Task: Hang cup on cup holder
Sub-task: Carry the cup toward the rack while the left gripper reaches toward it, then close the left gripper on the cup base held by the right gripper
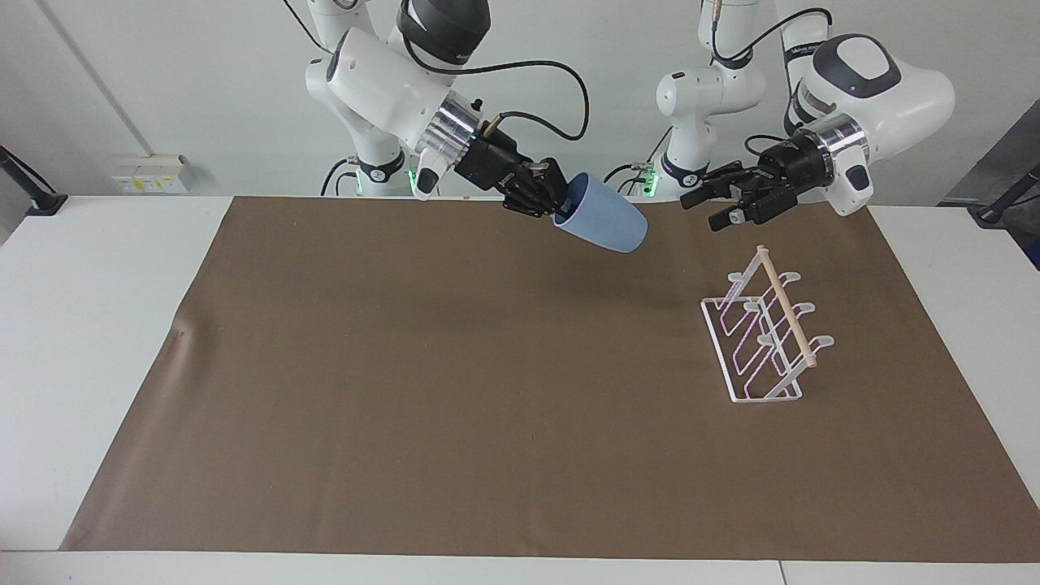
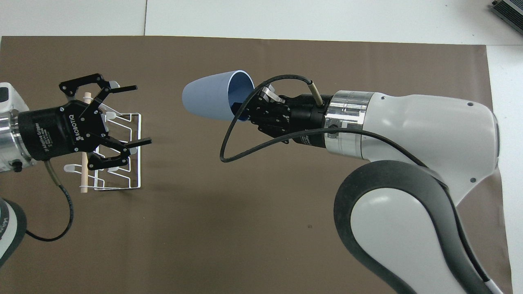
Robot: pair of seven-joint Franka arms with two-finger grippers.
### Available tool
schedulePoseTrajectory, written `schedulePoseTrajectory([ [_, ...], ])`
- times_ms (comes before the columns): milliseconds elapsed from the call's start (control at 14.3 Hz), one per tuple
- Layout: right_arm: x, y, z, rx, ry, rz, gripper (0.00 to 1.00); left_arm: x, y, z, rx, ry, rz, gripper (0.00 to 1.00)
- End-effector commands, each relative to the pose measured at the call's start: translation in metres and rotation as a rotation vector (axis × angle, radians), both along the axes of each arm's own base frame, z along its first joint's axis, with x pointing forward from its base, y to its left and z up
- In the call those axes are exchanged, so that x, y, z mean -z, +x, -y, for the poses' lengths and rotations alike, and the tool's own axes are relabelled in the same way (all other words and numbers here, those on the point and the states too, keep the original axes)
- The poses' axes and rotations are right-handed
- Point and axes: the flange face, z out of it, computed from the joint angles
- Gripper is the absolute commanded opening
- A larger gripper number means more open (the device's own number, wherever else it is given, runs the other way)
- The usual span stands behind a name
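Facing view shows the right gripper (image 1: 555,205) clenched on the rim of the cup (image 1: 601,225), 1 finger inside the mouth, carrying it tilted in the air over the brown mat (image 1: 455,390) near the table edge closest to the robots, base pointing toward the left arm's end. The left gripper (image 1: 715,206) hangs with its 2 fingers spread wide, above the cup holder (image 1: 764,333), which stands on the mat toward the left arm's end. The rim pinch looks shallow, so the cup could swivel or slip; the 2 grippers, now near each other, could collide, or the cup could knock the light rack askew.
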Motion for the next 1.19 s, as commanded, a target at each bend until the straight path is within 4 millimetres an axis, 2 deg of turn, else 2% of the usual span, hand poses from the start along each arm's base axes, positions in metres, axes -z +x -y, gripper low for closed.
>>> schedulePoseTrajectory([
  [0,0.004,-0.008,-0.011,0.018,0.024,-0.046,0.00,-0.002,-0.011,0.023,-0.054,-0.056,-0.034,1.00],
  [140,0.008,-0.013,-0.017,0.014,0.023,-0.065,0.00,-0.001,-0.014,0.043,-0.061,-0.050,-0.027,1.00],
  [280,0.009,-0.012,-0.015,0.015,0.021,-0.066,0.00,0.004,-0.016,0.052,-0.050,-0.043,-0.036,1.00],
  [841,0.009,-0.011,-0.015,0.013,0.020,-0.067,0.00,0.015,-0.017,0.053,-0.058,-0.031,-0.051,1.00],
  [1122,0.009,-0.010,-0.013,0.016,0.020,-0.067,0.00,0.016,-0.021,0.075,-0.062,-0.017,-0.041,1.00],
])
